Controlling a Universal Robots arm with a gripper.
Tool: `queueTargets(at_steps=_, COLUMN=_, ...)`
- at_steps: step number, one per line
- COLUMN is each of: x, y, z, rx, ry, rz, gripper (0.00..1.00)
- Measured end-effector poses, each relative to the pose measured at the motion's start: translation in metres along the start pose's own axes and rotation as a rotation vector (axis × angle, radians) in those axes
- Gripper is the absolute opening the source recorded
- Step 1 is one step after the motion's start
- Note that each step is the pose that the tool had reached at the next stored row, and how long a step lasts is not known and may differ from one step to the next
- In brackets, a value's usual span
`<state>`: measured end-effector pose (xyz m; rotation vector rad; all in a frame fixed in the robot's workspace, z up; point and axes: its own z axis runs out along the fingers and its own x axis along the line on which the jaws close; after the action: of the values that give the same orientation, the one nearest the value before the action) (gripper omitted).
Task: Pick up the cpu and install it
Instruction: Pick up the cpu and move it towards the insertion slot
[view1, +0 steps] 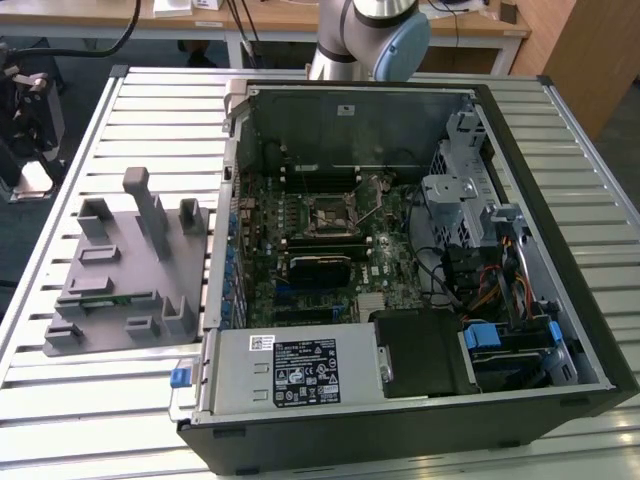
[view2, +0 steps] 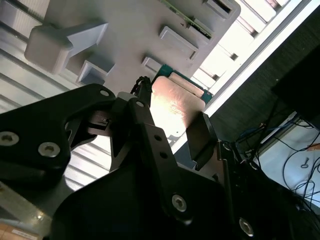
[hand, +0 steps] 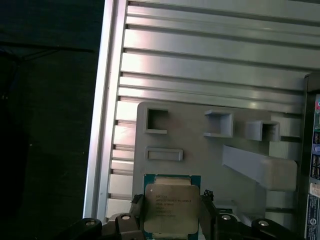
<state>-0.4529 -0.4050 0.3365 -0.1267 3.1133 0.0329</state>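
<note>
My gripper (hand: 172, 199) is shut on the cpu (hand: 170, 212), a flat square chip with a silvery top and a green edge. A black finger (hand: 138, 207) presses on each side of the chip. In the second wrist view the cpu (view2: 176, 111) sits between the same fingers (view2: 142, 107), held high above the grey fixture plate (view2: 125, 30). In the exterior view the black motherboard socket (view1: 333, 215) lies inside the open computer case (view1: 400, 260), with its metal frame raised.
The grey fixture plate (view1: 120, 270) with raised blocks and slots lies on the slatted metal table (view1: 150, 110), on the exterior view's left of the case. A green memory stick (view1: 105, 296) rests in the plate. The arm's base (view1: 370, 30) stands behind the case.
</note>
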Motion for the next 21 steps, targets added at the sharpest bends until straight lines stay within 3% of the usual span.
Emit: queueTargets(at_steps=21, x=-0.0014, y=0.0029, z=-0.0487, rx=0.0, ry=0.0, rz=0.0, gripper=0.53)
